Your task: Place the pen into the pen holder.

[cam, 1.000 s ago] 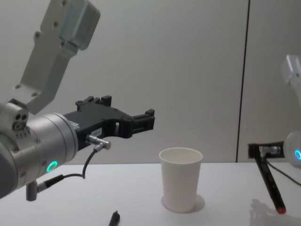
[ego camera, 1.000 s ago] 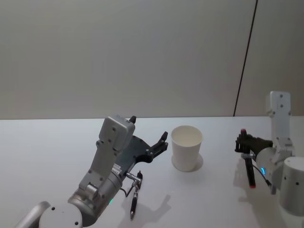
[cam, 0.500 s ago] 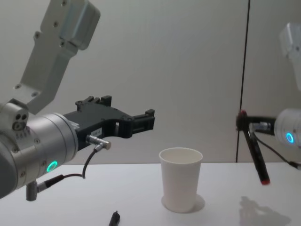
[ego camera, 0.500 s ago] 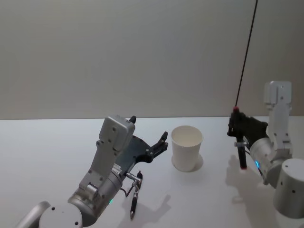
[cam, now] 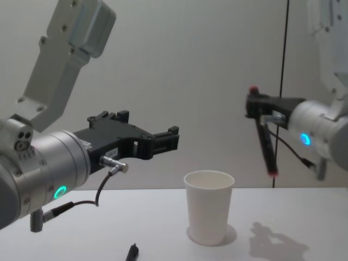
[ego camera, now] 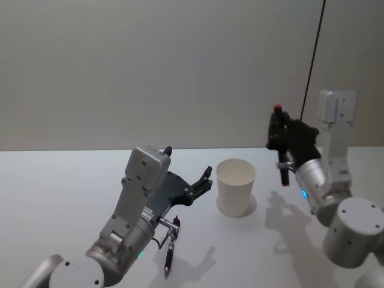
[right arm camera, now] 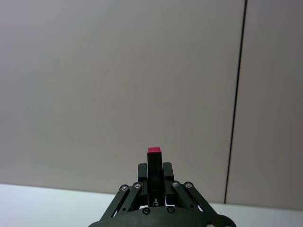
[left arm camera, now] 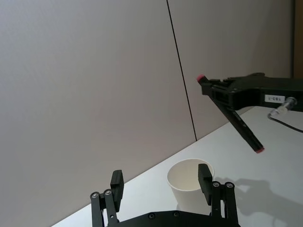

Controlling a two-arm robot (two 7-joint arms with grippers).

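The pen holder is a white paper cup [ego camera: 236, 187] [cam: 209, 213] [left arm camera: 188, 183] standing upright mid-table. My right gripper [ego camera: 281, 133] [cam: 256, 106] [left arm camera: 214, 88] [right arm camera: 154, 176] is shut on a black pen [ego camera: 282, 165] [cam: 266, 144] [left arm camera: 242, 128] [right arm camera: 154, 165] with red ends. It holds the pen near its top, hanging steeply in the air to the right of the cup, the lower tip about level with the rim. My left gripper [ego camera: 189, 165] [cam: 148, 124] [left arm camera: 160, 175] hovers open just left of the cup with nothing between its fingers.
A second dark pen [ego camera: 169, 255] [cam: 132, 252] lies on the white table [ego camera: 60, 180] near the front, beneath my left arm. A grey wall with a thin vertical black line [ego camera: 312, 72] stands behind the table.
My right gripper has risen and moved left toward the cup, carrying the pen with it. The left arm, the cup and the pen on the table have stayed still.
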